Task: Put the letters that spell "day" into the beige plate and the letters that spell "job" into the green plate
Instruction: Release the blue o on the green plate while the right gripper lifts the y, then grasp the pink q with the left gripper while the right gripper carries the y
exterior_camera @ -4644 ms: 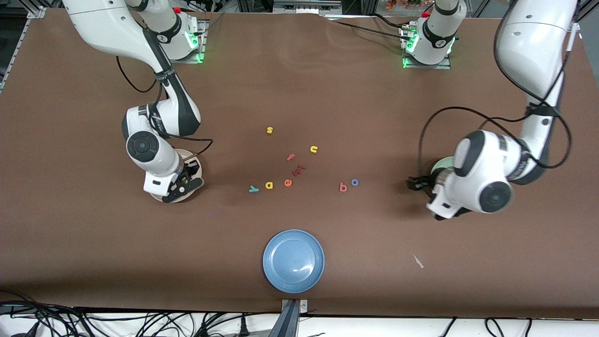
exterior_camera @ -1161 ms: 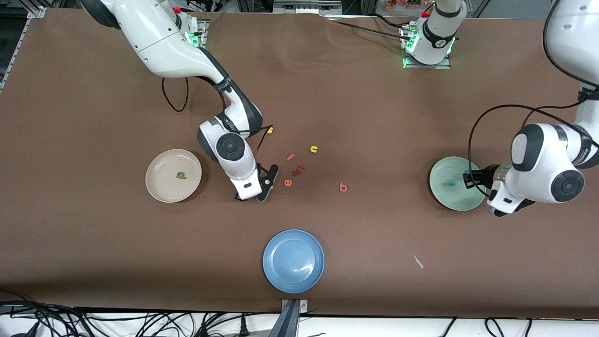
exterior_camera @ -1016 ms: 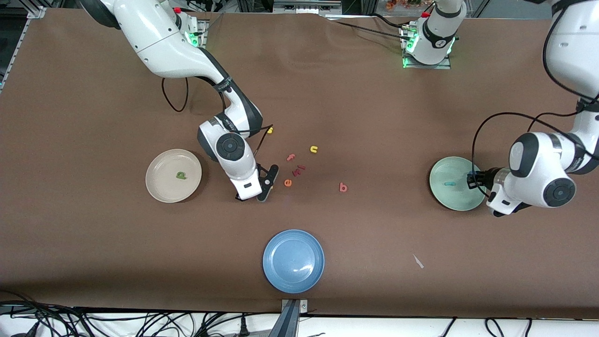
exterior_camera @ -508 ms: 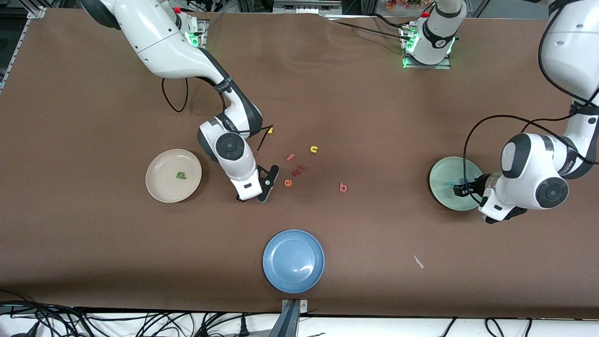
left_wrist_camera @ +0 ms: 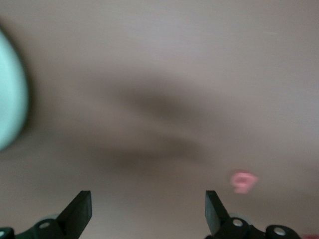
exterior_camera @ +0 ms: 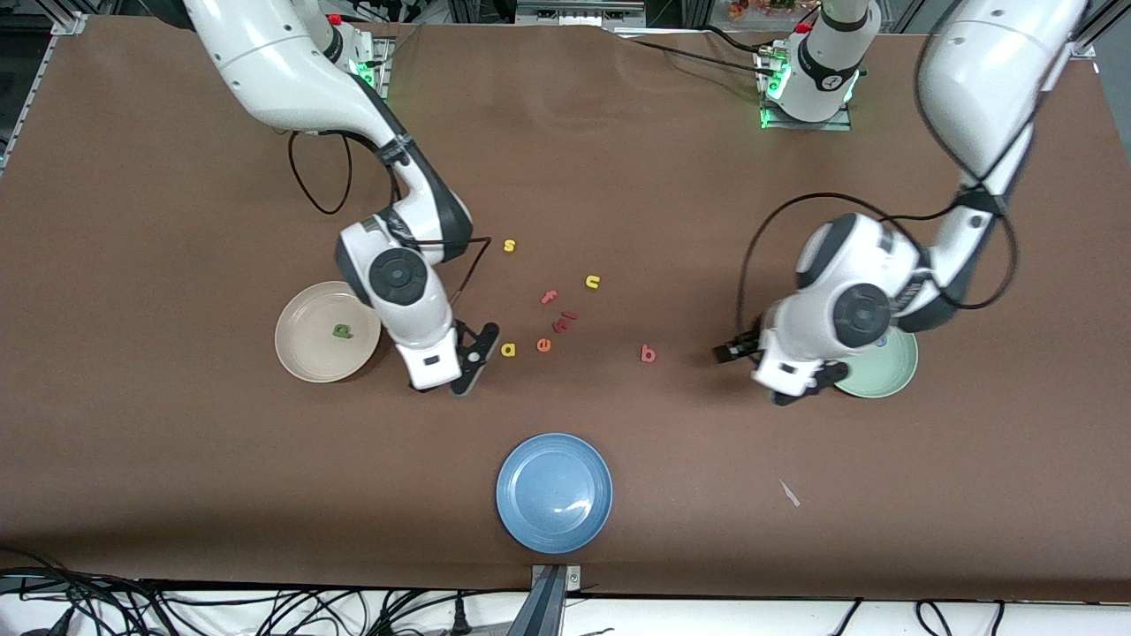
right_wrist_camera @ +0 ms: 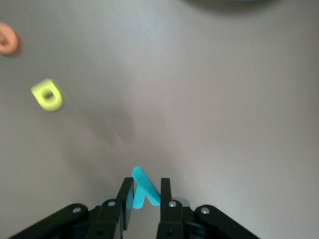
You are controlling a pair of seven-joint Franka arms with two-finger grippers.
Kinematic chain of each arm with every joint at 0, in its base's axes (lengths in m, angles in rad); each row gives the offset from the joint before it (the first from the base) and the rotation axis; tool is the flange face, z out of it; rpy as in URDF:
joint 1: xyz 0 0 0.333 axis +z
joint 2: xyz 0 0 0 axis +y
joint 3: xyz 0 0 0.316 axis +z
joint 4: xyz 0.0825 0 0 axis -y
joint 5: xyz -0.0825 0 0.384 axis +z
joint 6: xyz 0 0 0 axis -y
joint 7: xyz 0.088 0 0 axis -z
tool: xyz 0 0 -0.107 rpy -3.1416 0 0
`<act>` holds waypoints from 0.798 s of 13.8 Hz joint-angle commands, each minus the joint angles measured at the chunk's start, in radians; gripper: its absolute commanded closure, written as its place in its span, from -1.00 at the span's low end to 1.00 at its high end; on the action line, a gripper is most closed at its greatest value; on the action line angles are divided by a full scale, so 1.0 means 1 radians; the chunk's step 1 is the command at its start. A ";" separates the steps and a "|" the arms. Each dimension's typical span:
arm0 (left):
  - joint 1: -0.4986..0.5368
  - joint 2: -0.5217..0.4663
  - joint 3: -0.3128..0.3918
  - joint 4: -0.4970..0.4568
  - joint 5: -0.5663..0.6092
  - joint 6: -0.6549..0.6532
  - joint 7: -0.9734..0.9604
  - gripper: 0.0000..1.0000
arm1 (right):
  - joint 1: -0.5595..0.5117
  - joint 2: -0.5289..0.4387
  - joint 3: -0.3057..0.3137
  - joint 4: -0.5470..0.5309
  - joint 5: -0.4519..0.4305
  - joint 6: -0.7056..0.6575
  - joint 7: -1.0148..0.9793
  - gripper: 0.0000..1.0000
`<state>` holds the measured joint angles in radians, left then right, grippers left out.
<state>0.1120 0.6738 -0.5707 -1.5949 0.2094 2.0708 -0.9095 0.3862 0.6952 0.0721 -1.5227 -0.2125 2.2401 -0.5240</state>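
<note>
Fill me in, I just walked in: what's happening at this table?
Two arms are sorting foam letters onto plates. The right hand is shut on the teal y, over the table beside the yellow a. The left hand, open, is over the table between the salmon b and the green plate. The green d lies in the beige plate.

Brown matte tabletop (exterior_camera: 177, 459) filled nearly the whole front view, evenly lit, with soft shadows on its surface. Metal frame rails (exterior_camera: 53, 26) ran along the top edge, by the corners. A white ledge (exterior_camera: 265, 609) ran below the near edge, strewn with black cables (exterior_camera: 79, 605). A metal bracket (exterior_camera: 550, 587) sat at the middle of that edge. A small white scrap (exterior_camera: 789, 493) lay on the tabletop.
</note>
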 commanded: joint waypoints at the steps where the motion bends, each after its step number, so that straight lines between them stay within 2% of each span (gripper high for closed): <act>1: -0.095 0.098 0.043 0.101 -0.004 0.084 -0.032 -0.99 | -0.067 -0.106 0.005 -0.103 0.001 -0.088 -0.010 0.79; 3: -0.213 0.127 0.148 0.130 -0.005 0.121 -0.032 -0.99 | -0.111 -0.199 0.003 -0.248 0.001 -0.065 -0.014 0.79; 4: -0.257 0.150 0.188 0.147 -0.007 0.136 -0.031 -0.99 | -0.122 -0.235 -0.017 -0.311 0.001 -0.042 -0.013 0.79; 7: -0.291 0.190 0.203 0.174 -0.010 0.140 -0.034 -0.97 | -0.127 -0.290 -0.115 -0.460 0.047 0.010 -0.013 0.79; 9: -0.330 0.207 0.204 0.182 -0.015 0.140 -0.037 -0.91 | -0.127 -0.281 -0.175 -0.519 0.099 0.055 -0.011 0.77; 11: -0.344 0.225 0.204 0.185 -0.013 0.161 -0.043 -0.87 | -0.144 -0.261 -0.183 -0.536 0.143 0.064 -0.002 0.69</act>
<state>-0.2024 0.8713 -0.3807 -1.4476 0.2095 2.2213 -0.9422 0.2527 0.4504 -0.1068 -2.0102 -0.1118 2.2788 -0.5297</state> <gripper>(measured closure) 0.035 0.740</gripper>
